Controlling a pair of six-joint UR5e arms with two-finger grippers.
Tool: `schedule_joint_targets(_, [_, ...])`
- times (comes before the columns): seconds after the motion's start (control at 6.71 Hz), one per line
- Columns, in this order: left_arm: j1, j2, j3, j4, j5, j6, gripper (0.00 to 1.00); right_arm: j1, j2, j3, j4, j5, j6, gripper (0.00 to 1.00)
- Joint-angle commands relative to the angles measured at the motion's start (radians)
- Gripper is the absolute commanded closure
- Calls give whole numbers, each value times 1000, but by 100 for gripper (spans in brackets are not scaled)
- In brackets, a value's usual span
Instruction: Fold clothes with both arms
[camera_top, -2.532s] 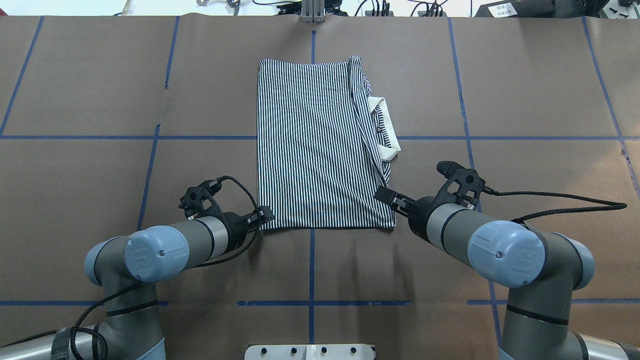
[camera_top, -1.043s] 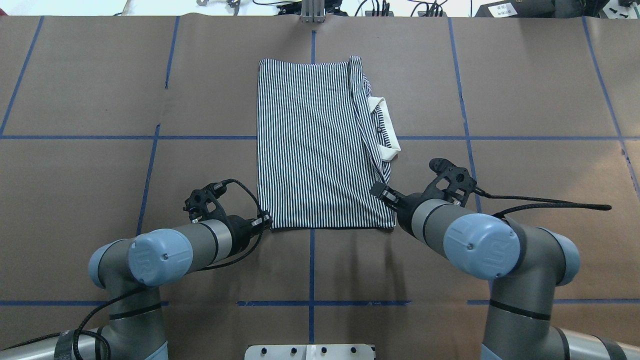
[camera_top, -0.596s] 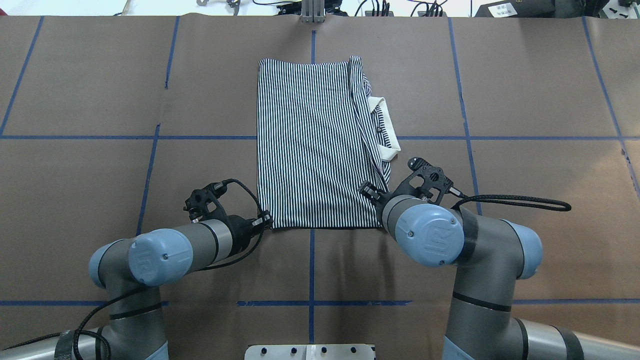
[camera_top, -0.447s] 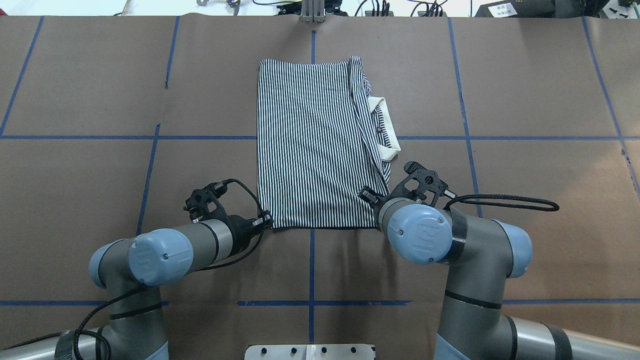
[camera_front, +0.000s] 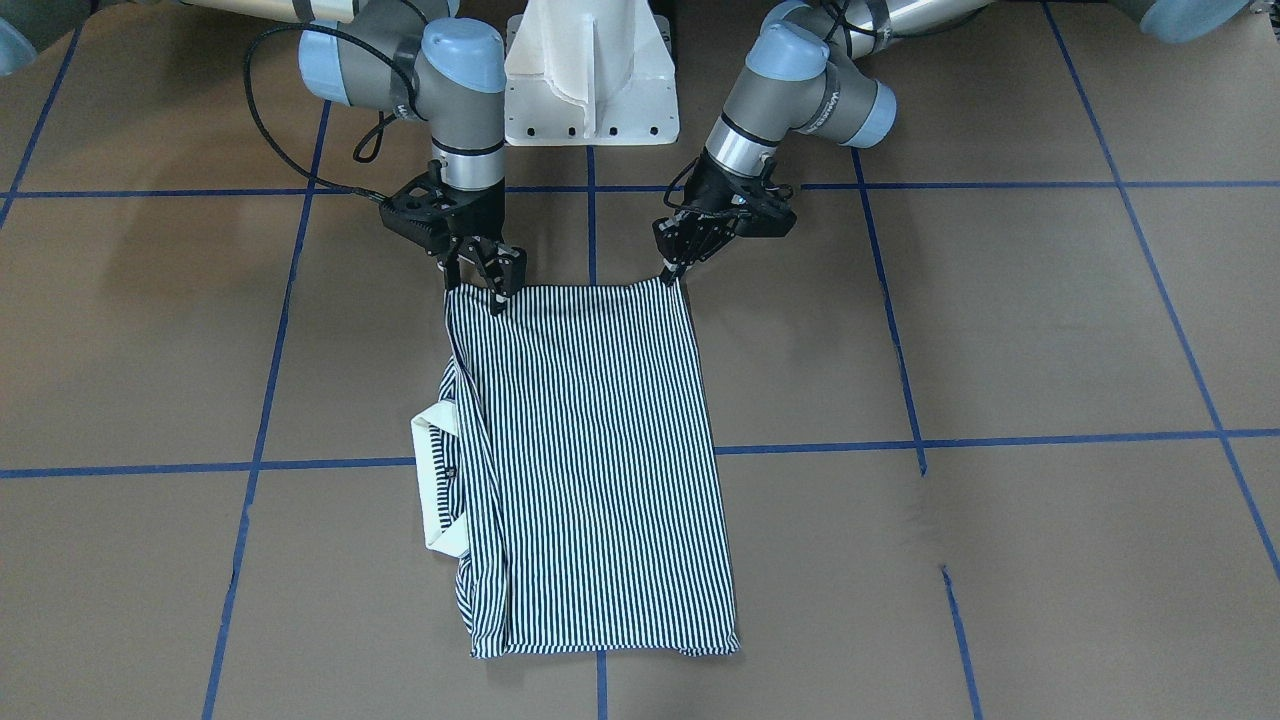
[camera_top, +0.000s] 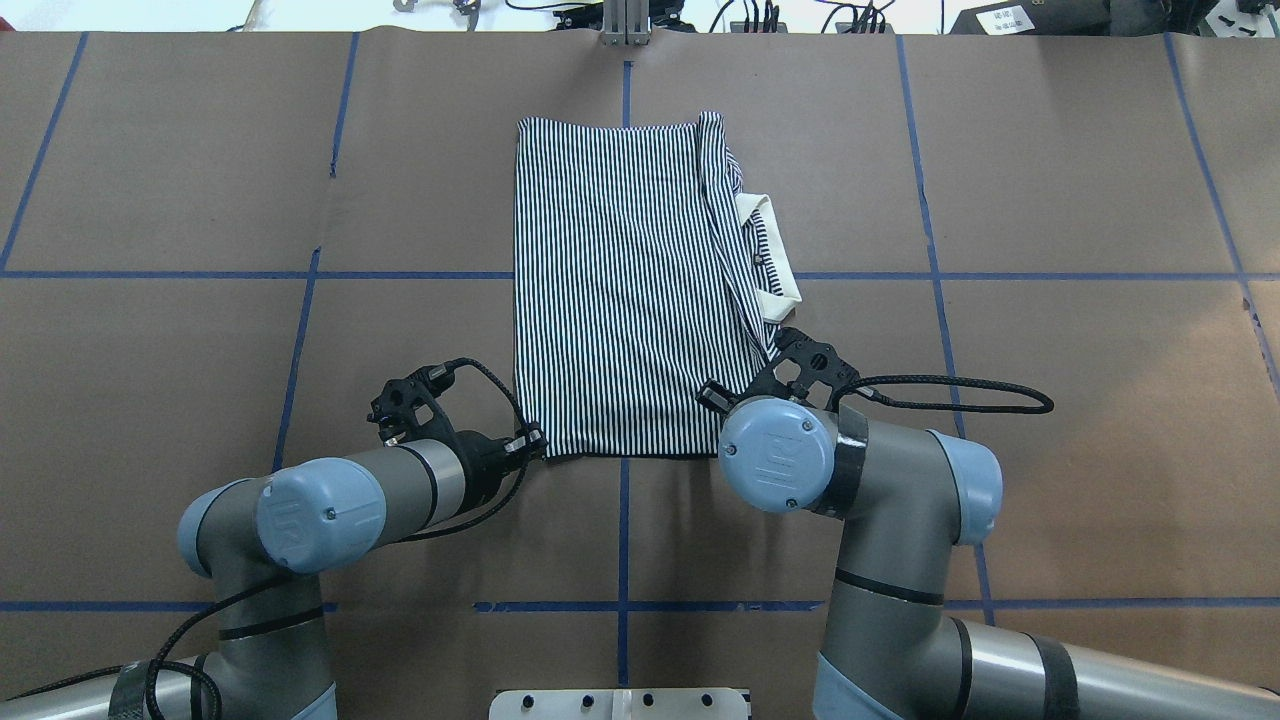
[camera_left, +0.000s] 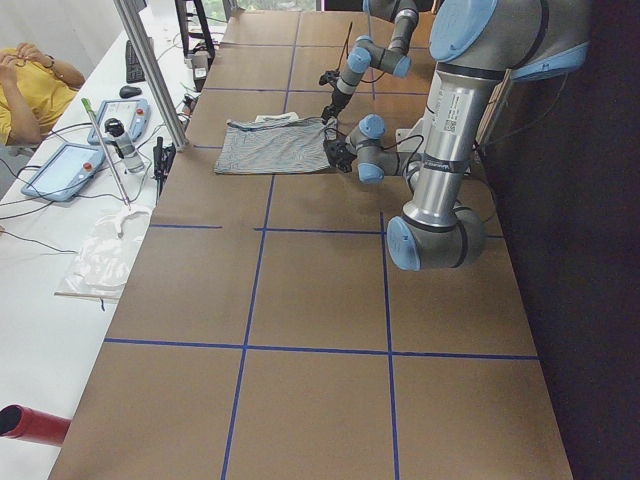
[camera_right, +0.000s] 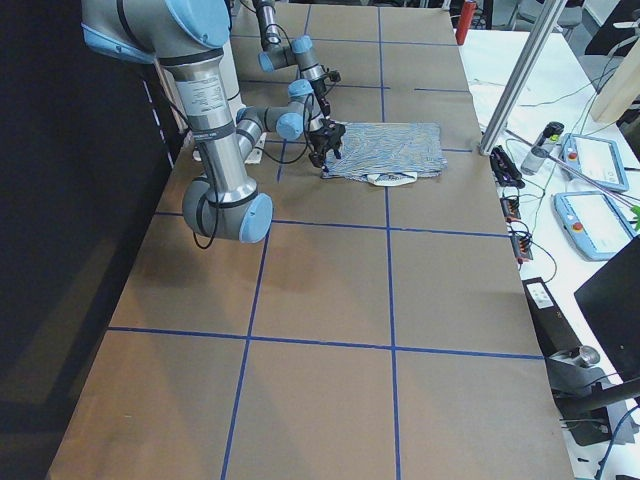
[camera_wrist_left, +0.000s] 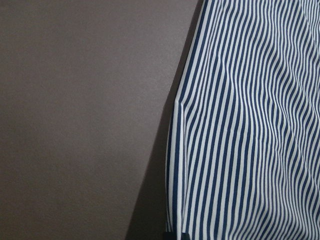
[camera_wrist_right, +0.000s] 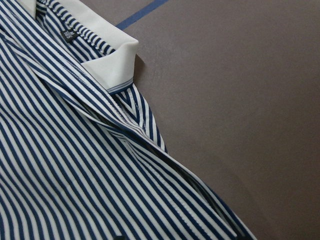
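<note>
Shirt lies flat in middle of brown worktop, folded to long striped rectangle, one short edge toward robot. Cream collar sticks out from long side on robot's right. Left hand is at near left corner of shirt, fingers drawn together to one tip, pinching hem corner. Right hand is at near right corner, fingers spread apart, tips down at hem, nothing gripped. Both hands low, one at each end of near edge.

brown table, blue tape lines
</note>
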Motion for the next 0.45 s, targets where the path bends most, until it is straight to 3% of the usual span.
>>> schedule_joint_targets(0.0, [-1,0,-2,0,0,0,100,-1,23,-52,-5,1,2,21])
schedule_joint_targets(0.3, [0,-1,0,0,0,0,100,-2,25,-67,-7,1,0,21])
